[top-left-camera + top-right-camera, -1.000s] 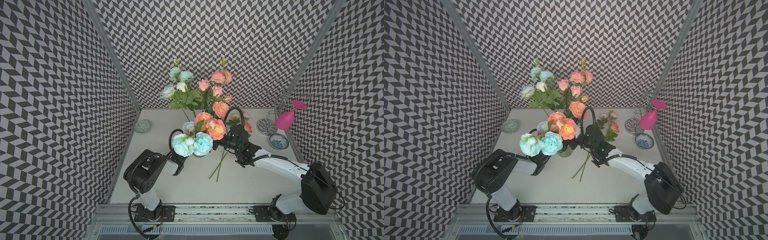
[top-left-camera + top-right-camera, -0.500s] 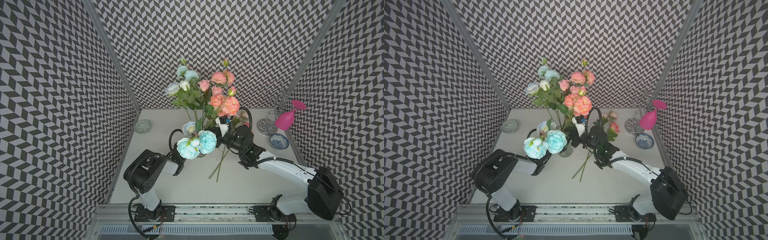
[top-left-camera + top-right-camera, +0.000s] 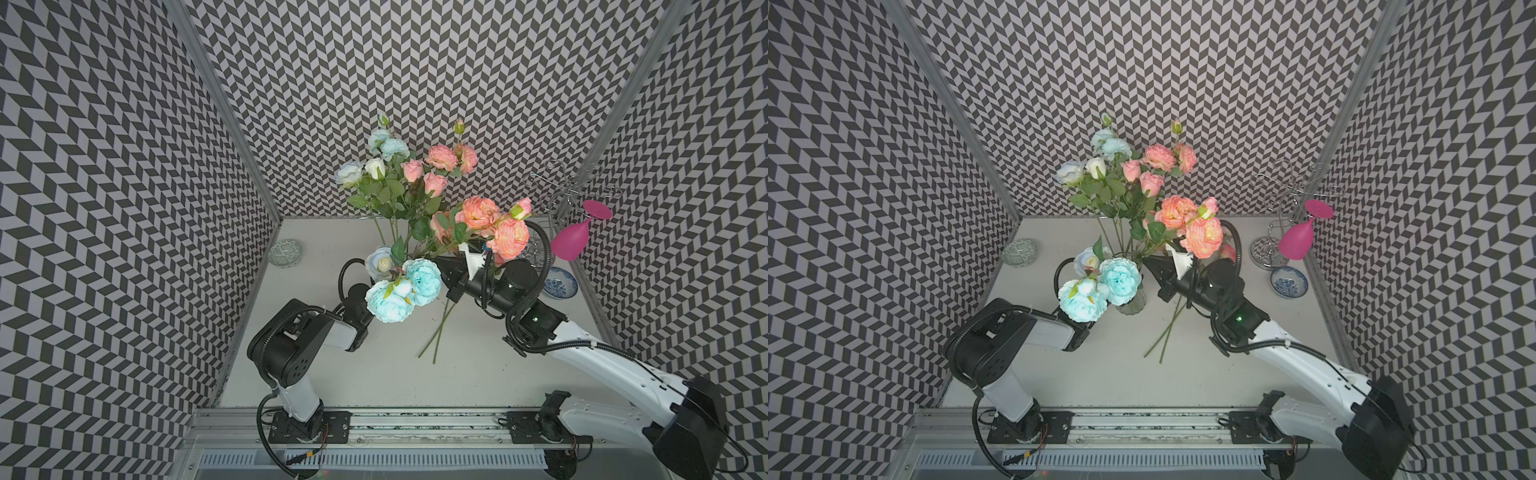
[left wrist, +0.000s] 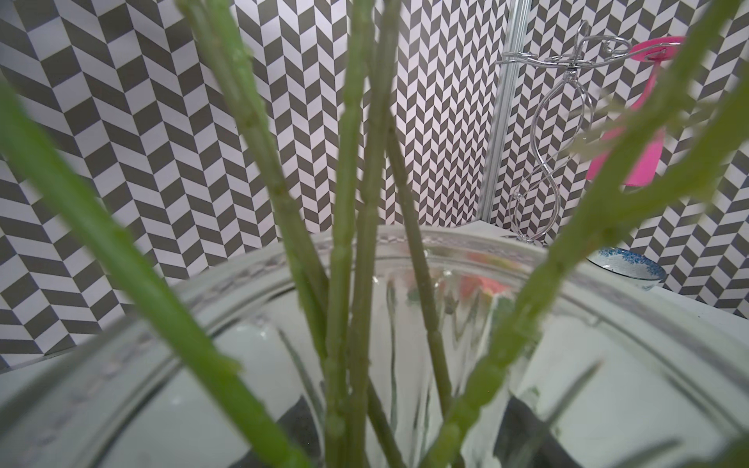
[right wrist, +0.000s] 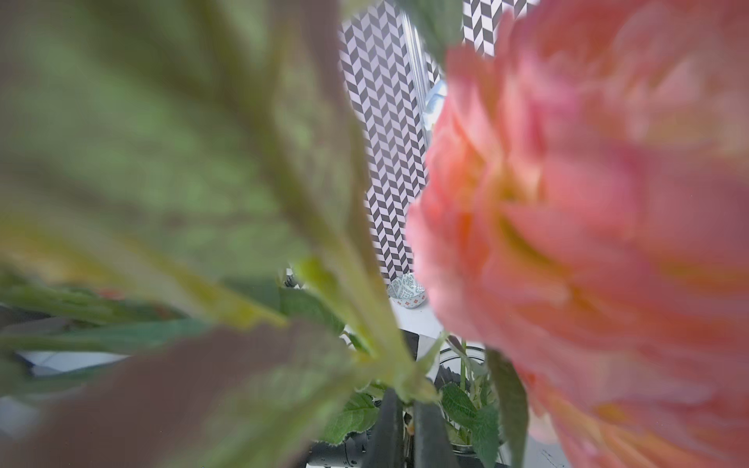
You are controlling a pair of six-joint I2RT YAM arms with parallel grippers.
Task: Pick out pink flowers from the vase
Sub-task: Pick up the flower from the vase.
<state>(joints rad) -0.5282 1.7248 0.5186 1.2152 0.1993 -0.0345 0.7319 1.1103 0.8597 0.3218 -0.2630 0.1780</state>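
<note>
Right claw (image 5: pixel 406 403) clenched on salmon-pink ruffled peony stem (image 3: pixel 509 239), blooms hanging just beside small clear ribbed glass vase (image 3: pixel 1132 306), which left claw, hidden under pale blue blooms (image 3: pixel 390 305), seems to clamp; its leaves (image 5: pixel 170 154) could snag neighbouring stems (image 4: pixel 348 202), dragging blue ones out.

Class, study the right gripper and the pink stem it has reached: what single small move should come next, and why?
Probably raise the right gripper up and away from the vase. It is shut on a pink flower stem whose lower end is hidden by leaves, so it may not be clear of the vase yet. Since loose stems already lie on the table, this one likely joins them.
</note>
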